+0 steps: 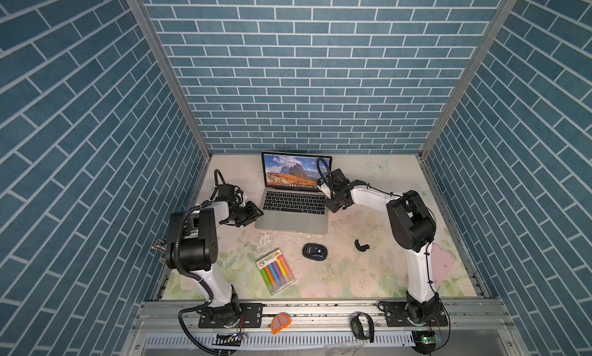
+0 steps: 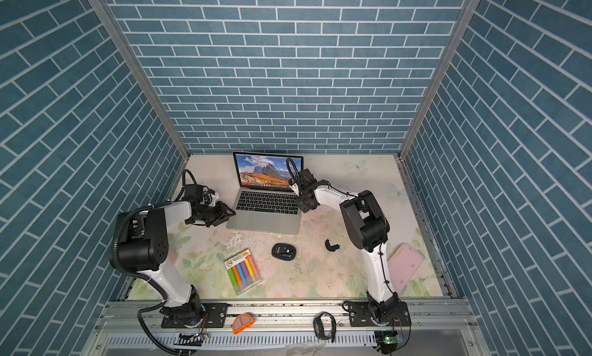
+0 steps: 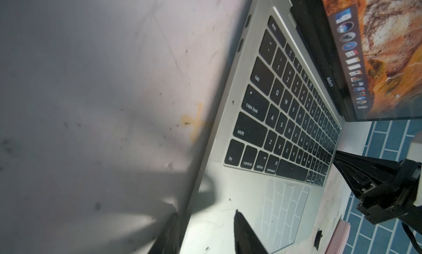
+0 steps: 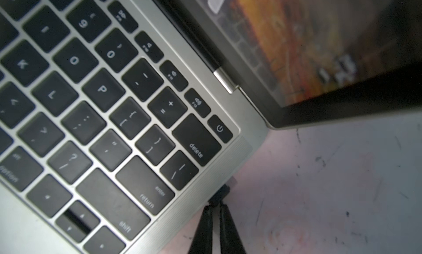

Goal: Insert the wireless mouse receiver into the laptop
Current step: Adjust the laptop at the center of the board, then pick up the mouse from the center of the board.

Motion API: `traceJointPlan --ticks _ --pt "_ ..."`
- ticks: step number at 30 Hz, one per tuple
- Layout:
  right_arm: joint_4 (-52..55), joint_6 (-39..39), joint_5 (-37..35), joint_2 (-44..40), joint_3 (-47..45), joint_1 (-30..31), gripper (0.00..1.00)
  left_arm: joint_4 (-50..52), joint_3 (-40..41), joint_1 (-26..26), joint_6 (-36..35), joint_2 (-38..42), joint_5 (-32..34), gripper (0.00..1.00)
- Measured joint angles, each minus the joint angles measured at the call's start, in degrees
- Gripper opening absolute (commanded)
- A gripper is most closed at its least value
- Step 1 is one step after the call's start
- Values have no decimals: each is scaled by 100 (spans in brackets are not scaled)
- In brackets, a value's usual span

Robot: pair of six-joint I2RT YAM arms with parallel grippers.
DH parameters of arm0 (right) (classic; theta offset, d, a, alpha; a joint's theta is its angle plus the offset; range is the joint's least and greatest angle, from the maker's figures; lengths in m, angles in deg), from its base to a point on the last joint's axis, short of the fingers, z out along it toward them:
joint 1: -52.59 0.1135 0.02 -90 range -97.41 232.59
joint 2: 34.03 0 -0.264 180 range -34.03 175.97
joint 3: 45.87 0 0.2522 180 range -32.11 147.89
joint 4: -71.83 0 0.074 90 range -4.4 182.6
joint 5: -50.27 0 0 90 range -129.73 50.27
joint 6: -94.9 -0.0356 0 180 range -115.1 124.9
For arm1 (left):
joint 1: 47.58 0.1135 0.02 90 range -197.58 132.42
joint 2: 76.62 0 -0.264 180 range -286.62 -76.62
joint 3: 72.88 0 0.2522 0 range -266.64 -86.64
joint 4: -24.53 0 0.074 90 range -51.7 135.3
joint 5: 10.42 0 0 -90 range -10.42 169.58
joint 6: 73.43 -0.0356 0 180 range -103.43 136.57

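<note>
The laptop (image 1: 293, 223) (image 2: 264, 223) stands open mid-table in both top views. My right gripper (image 1: 329, 207) (image 4: 215, 206) is at its right side, shut on the wireless mouse receiver (image 4: 225, 191), a tiny dark stub. The stub touches the laptop's (image 4: 198, 186) side edge level with the return key. Whether it sits in a port is hidden. My left gripper (image 1: 258, 213) (image 3: 205, 212) straddles the laptop's (image 3: 228, 188) left front edge, one finger on the palm rest and the other against its side.
In front of the laptop lie a black mouse (image 1: 314, 251), a curved black cover piece (image 1: 361, 245) and a pack of coloured highlighters (image 1: 276, 271). A pink case (image 1: 442, 263) lies at the right edge. Blue brick walls enclose the table.
</note>
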Motion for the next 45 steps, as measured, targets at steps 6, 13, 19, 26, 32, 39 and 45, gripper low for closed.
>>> traceJointPlan --ticks 6,13,19,26,32,39,45 --pt "212 -28 -262 -496 -470 -33 10 374 22 -46 -11 221 256 48" --pt "350 -479 -391 -1582 -1128 -44 11 1259 15 -138 -332 953 697 52" --pt "356 -1187 -321 -2518 -1851 -44 14 2048 -413 -911 -1099 1757 1143 56" --pt "407 -2081 -61 -3401 -2785 -44 25 2509 -809 -1753 -2315 2507 1373 58" --pt "396 -2647 203 -3989 -3335 -44 31 2129 -435 -2697 -3727 3250 1285 77" --pt "291 -3235 455 -4286 -3939 -44 36 1779 -22 -4030 -5167 3316 1392 82" --pt "184 -3484 584 -4286 -4247 -44 37 1506 170 -4800 -5984 2765 1786 84"
